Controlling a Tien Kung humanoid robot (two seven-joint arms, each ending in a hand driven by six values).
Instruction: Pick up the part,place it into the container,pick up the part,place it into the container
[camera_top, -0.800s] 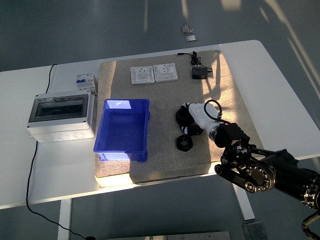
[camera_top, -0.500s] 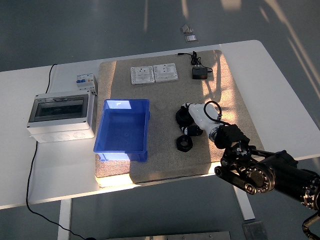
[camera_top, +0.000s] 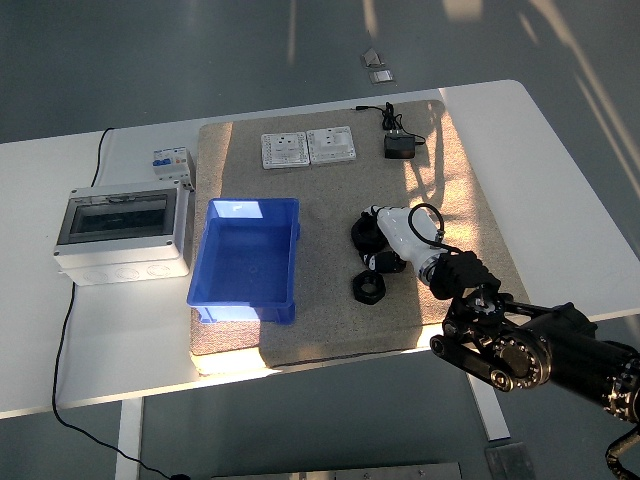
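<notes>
grey floor is seen behind a white surface, on which a beige mat is laid, probably to keep parts from sliding.

head view: a blue container is set on the mat's left half, open and empty, its long side running near to far, so that parts can be dropped in from above. just right of it, near the mat's middle, the parts are gathered: black pieces touching the white right hand with its black cable loop, and a black ring-shaped part lying a little nearer and apart. two white socket plates and a black adapter are lined along the mat's far edge, well clear of the work. a grey enclosure box with a breaker behind it is kept off the mat at the left.

the right hand is brought in from the lower right corner, its tip at the black pieces. the fingers are partly curled, but whether a part is held cannot be told. the left hand is not shown.

open mat is left between the parts and the container, so a lifted part could be carried leftward freely; only the container's right wall must be cleared. the mat's near edge lies close under the arm.
</notes>
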